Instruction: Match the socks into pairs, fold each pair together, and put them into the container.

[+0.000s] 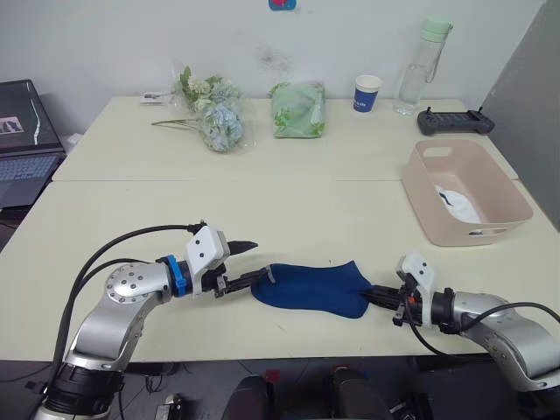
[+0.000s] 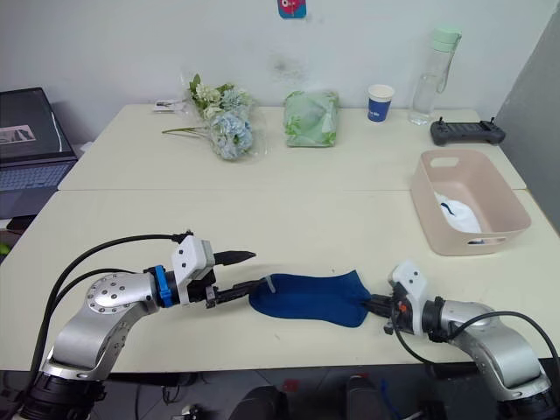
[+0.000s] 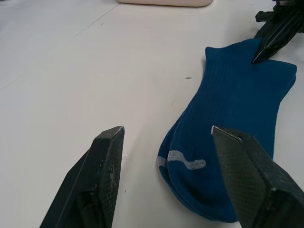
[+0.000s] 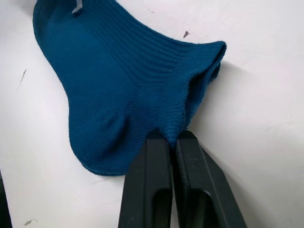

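Observation:
A navy blue sock (image 1: 311,287) lies flat near the table's front edge, and layered edges show at its toe (image 3: 183,164). My left gripper (image 1: 255,261) is open at the sock's toe end; one finger (image 3: 244,171) is over the fabric and the other is beside it. My right gripper (image 1: 374,294) is shut on the sock's cuff edge (image 4: 173,128). The pale pink container (image 1: 420,188) stands at the right, with a white sock (image 1: 459,203) inside.
At the back of the table are a bunch of flowers (image 1: 214,109), a green bag (image 1: 298,108), a paper cup (image 1: 367,93), a water bottle (image 1: 420,66) and a black controller (image 1: 455,121). A laptop (image 1: 22,140) sits at the far left.

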Motion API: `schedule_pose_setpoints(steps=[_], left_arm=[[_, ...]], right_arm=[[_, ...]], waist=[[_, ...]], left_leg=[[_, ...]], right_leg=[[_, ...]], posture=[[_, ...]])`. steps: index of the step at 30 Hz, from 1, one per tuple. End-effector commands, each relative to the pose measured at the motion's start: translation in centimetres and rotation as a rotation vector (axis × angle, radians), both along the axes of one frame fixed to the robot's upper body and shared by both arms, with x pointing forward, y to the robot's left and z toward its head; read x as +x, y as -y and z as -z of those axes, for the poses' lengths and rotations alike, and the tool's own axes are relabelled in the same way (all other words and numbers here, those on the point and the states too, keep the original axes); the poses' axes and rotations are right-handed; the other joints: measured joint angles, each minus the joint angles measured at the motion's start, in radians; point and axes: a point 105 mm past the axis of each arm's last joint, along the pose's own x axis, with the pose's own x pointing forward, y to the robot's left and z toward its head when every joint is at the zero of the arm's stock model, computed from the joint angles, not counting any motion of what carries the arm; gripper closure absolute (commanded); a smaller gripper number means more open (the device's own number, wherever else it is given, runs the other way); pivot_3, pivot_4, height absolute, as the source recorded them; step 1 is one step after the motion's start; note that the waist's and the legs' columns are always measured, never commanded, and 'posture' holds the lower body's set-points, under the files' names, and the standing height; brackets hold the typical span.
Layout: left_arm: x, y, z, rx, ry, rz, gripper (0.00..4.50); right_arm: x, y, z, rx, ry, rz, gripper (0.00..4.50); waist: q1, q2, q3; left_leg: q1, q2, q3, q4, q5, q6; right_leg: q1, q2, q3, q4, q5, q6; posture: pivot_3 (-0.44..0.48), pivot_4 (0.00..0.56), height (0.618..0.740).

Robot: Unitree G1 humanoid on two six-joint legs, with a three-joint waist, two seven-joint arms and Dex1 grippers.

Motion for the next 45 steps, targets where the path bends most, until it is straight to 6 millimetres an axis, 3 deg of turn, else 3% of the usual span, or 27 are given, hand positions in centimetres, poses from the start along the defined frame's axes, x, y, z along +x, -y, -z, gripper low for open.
schedule_pose_setpoints(steps=[1, 3, 6, 14, 19, 25, 34, 39, 45], left_arm=[[-0.3, 1.5, -1.2, -0.019, 0.039, 0.077, 1.45], [-0.3, 2.3, -1.4, -0.041, 0.04, 0.116, 1.45], [-0.1, 4.0, -1.7, -0.073, 0.027, 0.179, 1.92], [0.9, 7.6, -0.3, -0.053, -0.023, 0.273, 4.48], [0.4, 9.5, 2.2, 0.012, -0.074, 0.312, 4.48], [1.3, 10.2, 4.6, 0.055, -0.087, 0.252, 4.48], [1.2, 9.8, 6.6, 0.097, -0.139, 0.204, 4.48], [0.8, 9.6, 6.1, 0.067, -0.145, 0.194, 4.48], [1.0, 7.1, 1.9, -0.022, -0.088, 0.123, 4.48]], right_arm=[[1.4, 1.8, -1.9, -0.018, 0.047, 0.016, 4.46], [1.9, 2.4, -2.4, -0.029, 0.051, 0.005, 4.46], [2.4, 2.9, -3.2, -0.043, 0.044, -0.036, 4.5], [3.0, 2.0, -3.9, -0.052, 0.039, -0.086, 4.5], [2.6, 1.5, -4.7, -0.026, 0.036, -0.097, 4.5], [1.2, 0.7, -6.2, 0.058, -0.006, -0.138, 4.5], [-0.2, -3.6, -8.6, 0.241, -0.048, -0.268, 4.5], [0.2, -6.2, -8.2, 0.28, -0.057, -0.304, 4.5], [0.8, -8.5, -6.7, 0.272, -0.079, -0.348, 4.5]], waist=[[0.0, 0.0, 0.0], [0.001, 0.0, 0.0], [0.001, 0.0, 0.0], [0.0, 0.0, 0.0], [0.001, 0.0, 0.0], [0.002, 0.0, 0.0], [0.001, 0.0, 0.0], [0.001, 0.0, 0.0], [-0.005, 0.0, 0.0]], left_leg=[[0.0, 0.0, 0.0, 0.0, 0.0, 0.0], [0.0, 0.0, 0.0, 0.0, 0.0, 0.0], [-0.001, -0.001, 0.0, 0.0, 0.0, 0.0], [0.0, 0.0, 0.0, 0.0, 0.0, 0.0], [-0.001, 0.0, 0.0, 0.0, 0.0, 0.0], [-0.001, 0.0, 0.0, 0.0, 0.0, 0.0], [0.0, 0.0, 0.0, 0.0, 0.0, 0.0], [0.0, -0.001, 0.0, 0.0, 0.0, 0.0], [-0.001, 0.0, -0.001, 0.0, 0.0, 0.0]], right_leg=[[0.0, 0.0, 0.0, 0.0, 0.0, 0.0], [0.0, 0.0, 0.0, 0.0, 0.0, 0.0], [0.0, 0.0, 0.0, 0.0, 0.0, 0.0], [0.0, 0.0, 0.0, 0.0, 0.0, 0.0], [0.0, 0.0, 0.0, 0.0, 0.0, 0.0], [0.0, 0.0, 0.0, 0.0, 0.0, 0.0], [0.0, 0.0, 0.0, 0.0, 0.0, 0.0], [0.0, 0.0, 0.0, 0.0, 0.0, 0.0], [-0.001, 0.0, -0.001, 0.001, 0.0, 0.0]], posture=[[0.0, 0.15, 0.74], [0.0, 0.15, 0.74], [0.0, 0.15, 0.74], [0.0, 0.15, 0.74], [0.0, 0.15, 0.74], [0.0, 0.15, 0.74], [0.0, 0.15, 0.74], [0.0, 0.15, 0.74], [0.0, 0.15, 0.74]])
